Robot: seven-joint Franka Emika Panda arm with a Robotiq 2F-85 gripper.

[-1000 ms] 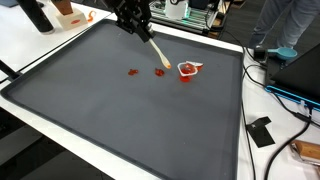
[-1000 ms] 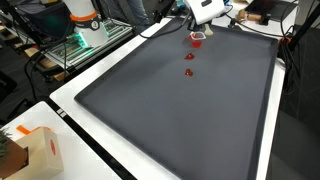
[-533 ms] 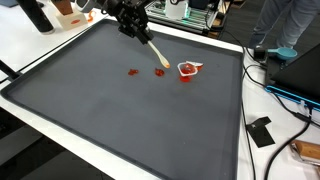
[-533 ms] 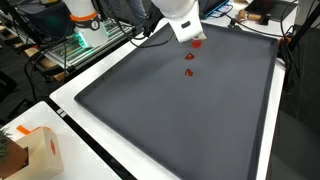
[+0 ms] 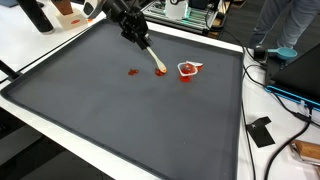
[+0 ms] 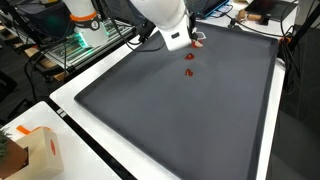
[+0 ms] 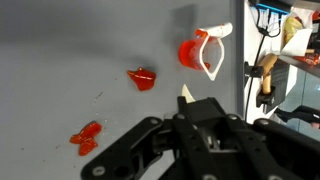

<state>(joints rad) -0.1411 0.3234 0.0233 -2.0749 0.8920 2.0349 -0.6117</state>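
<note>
gripper [image 5: 137,37] is clamped narrow on the upper end of a pale stick [image 5: 151,56]. The stick slants out from the fingers down toward the grey mat [image 5: 120,120], with its tip still in the air, short of a red smear [image 5: 158,71]. A second red smear [image 5: 132,72] sits off to one side of the tip, and a small sauce cup [image 5: 187,69] sits just past it on the other side. The stick looks light, thin and stiff, so it will likely pivot in the jaws under side load. Hold it near the top end, with light down-force.

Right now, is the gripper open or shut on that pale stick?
Shut. In an exterior view the gripper clamps the pale stick, which slants down toward a red smear on the dark mat.
</note>
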